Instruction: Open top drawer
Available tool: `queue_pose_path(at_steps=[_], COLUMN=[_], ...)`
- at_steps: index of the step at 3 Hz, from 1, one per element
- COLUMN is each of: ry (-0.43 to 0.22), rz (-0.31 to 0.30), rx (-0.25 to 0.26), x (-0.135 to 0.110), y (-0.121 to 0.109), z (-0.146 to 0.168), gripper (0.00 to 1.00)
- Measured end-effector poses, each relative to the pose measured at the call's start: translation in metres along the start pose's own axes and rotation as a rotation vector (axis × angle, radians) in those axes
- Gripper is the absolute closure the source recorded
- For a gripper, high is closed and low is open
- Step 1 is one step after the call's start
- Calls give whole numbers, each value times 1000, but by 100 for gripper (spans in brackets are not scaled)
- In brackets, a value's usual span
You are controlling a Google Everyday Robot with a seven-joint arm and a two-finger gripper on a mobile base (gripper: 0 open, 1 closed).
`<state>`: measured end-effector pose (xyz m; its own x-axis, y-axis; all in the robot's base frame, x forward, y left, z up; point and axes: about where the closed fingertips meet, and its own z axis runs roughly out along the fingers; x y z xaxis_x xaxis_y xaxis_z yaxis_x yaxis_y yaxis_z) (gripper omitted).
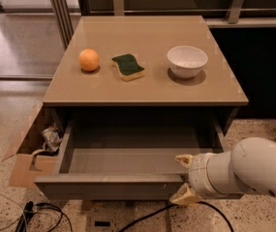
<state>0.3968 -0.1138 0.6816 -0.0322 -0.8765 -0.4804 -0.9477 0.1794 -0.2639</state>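
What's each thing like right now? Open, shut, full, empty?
Dark grey top drawer: pulled open, empty.
Round white bowl: upright, empty.
Yellow sponge with green top: flat, green side up.
Round orange fruit: whole, not held.
Gripper: at the drawer's front edge, right side.
Brown cardboard box: open.

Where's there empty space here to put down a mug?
The back strip of the tabletop, behind the orange, sponge and bowl, is bare, and so is the front strip before them. The open top drawer is empty inside too. The middle row is crowded, and the gripper sits at the drawer's front right edge.
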Motion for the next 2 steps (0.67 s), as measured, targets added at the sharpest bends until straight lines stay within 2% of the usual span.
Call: queue_pose_path(at_steps=[1,2], ry=[0,0], rz=[0,0], rx=[0,0], x=[0,0], y=[0,0], z=[0,0], gripper=[0,0])
